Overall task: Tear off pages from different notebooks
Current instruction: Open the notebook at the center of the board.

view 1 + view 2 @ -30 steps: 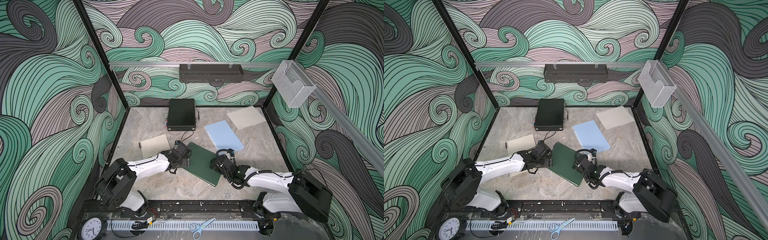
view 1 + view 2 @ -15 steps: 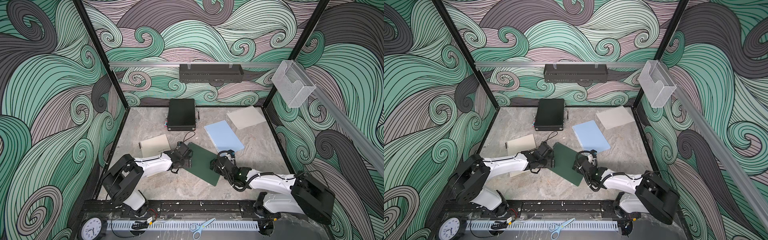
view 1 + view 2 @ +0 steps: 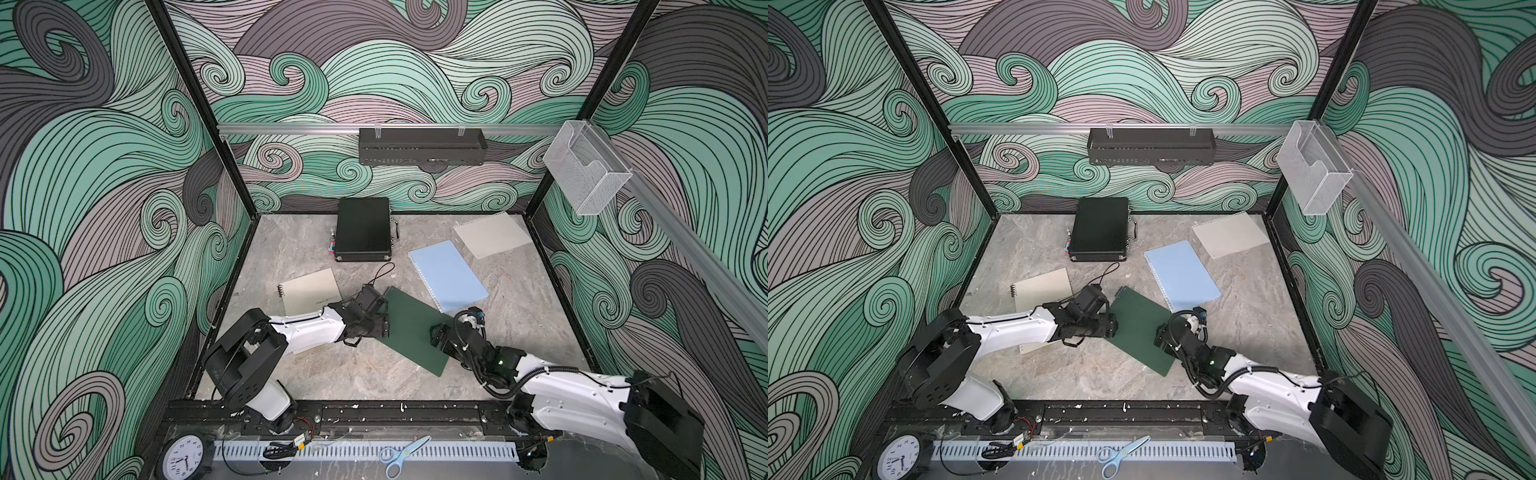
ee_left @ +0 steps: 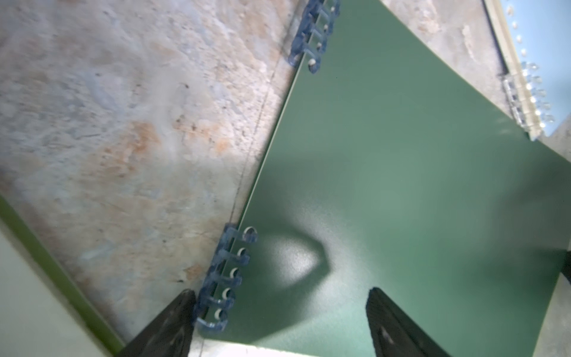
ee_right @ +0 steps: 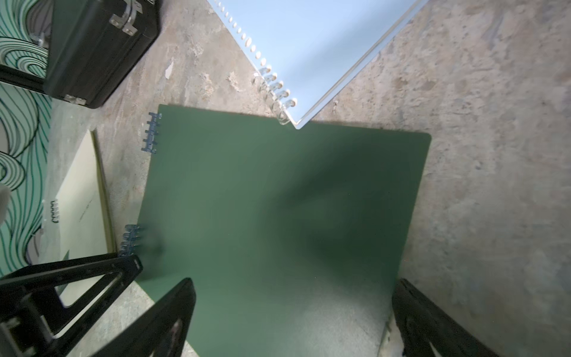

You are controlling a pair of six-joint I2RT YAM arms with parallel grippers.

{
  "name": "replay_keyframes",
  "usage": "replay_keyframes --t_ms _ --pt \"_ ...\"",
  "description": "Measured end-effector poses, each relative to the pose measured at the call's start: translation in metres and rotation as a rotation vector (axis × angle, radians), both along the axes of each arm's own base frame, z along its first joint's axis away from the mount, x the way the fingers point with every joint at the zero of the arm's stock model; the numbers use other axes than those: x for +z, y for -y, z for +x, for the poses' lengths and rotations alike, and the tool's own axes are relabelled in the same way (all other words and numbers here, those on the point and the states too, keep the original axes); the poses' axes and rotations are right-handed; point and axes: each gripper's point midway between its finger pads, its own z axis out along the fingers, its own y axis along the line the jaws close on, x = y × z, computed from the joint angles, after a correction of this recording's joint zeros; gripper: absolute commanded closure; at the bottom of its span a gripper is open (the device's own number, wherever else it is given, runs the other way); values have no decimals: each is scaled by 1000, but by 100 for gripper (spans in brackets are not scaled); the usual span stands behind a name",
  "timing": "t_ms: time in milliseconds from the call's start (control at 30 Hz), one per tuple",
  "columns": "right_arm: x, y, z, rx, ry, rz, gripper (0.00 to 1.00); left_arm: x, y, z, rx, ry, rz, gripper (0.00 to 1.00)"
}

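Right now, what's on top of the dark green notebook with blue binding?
The dark green notebook is closed, pages hidden. Open left gripper straddles its binding edge; open right gripper hangs over the cover. The light blue spiral notebook meets one side.

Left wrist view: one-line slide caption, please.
Open left gripper straddles ring-bound edge of the closed dark green notebook on marbled tabletop.
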Motion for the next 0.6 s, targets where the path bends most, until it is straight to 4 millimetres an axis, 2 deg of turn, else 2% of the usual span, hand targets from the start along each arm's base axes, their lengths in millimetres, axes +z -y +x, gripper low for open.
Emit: replay_keyframes --t_ms 200,367,600 --pt "15 11 -1 -18 54 65 3 8 10 2 -16 12 -26 16" --pt "23 13 -1 -17 84 112 3 9 11 2 -18 12 -27 16" --pt "7 5 -1 13 48 89 4 8 8 4 -5 23 -14 16"
